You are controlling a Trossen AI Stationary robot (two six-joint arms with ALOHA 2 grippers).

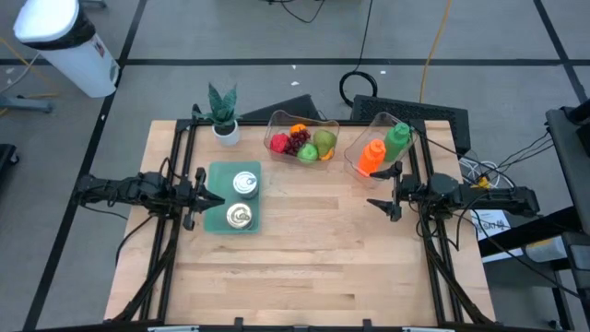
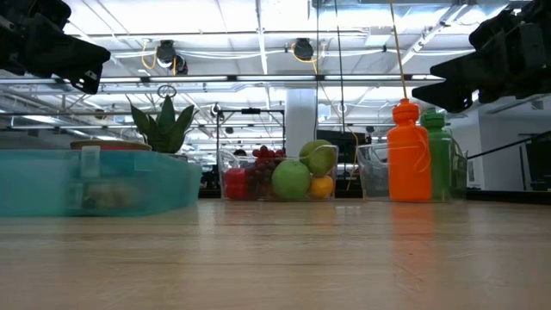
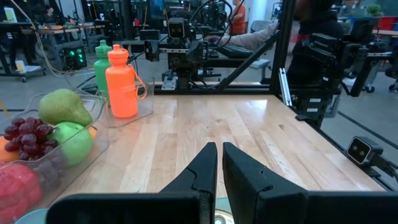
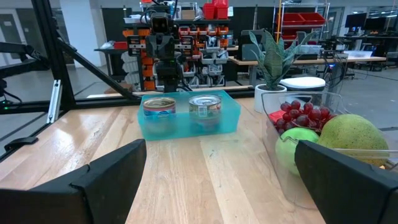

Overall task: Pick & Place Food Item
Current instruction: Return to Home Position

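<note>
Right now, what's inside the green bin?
A can and a second can stand upright side by side in the bin. Nothing else shows there; the bin floor beneath them is covered.

Matte black left arm (image 1: 129, 191) and right arm (image 1: 479, 196), blocky links, tapered wedge-like gripper fingers (image 3: 199, 179).

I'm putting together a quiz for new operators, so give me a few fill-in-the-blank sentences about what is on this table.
1. The green bin holds ___ cans.
2. The orange bottle stands beside a bottle coloured ___.
3. The right gripper is open and empty, while the left gripper is ___.

Missing words: two; green; shut.
</note>
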